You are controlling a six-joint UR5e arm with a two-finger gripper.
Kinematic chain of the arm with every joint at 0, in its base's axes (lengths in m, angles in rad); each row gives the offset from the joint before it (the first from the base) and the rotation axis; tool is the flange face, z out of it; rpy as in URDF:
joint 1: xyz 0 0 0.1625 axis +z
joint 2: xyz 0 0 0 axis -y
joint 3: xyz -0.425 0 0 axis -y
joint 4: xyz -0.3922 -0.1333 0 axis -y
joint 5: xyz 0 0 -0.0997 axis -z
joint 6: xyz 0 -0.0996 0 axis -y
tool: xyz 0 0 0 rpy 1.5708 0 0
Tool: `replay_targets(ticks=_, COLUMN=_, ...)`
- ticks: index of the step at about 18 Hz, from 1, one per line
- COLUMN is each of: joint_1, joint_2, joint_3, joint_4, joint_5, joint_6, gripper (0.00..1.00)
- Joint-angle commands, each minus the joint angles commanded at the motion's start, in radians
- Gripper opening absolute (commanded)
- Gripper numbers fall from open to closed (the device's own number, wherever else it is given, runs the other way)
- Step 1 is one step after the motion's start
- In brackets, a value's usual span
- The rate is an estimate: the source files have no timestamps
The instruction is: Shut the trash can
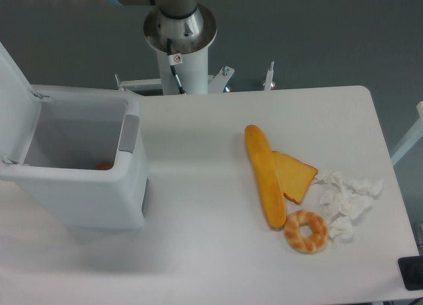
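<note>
Trash can [86, 186]: white, lid [13, 87] raised at its left. Baguette [265, 176], bagel [306, 231] lie well right of it. Gripper out of frame; grasp cannot be told.

trash can [79, 186] left, baguette [265, 176] right

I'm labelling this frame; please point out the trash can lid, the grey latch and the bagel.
trash can lid [12, 77], fixed camera, raised white panel.
grey latch [129, 133], fixed camera, its middle.
bagel [306, 231], fixed camera, ring's crust.
</note>
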Motion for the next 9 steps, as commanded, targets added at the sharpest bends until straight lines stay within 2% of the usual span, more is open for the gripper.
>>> replay_targets(ticks=9, joint_1=0.012, joint_2=-0.002, joint_3=-0.02, joint_4=0.006, joint_5=0.011, joint_6=0.009, gripper=1.0)
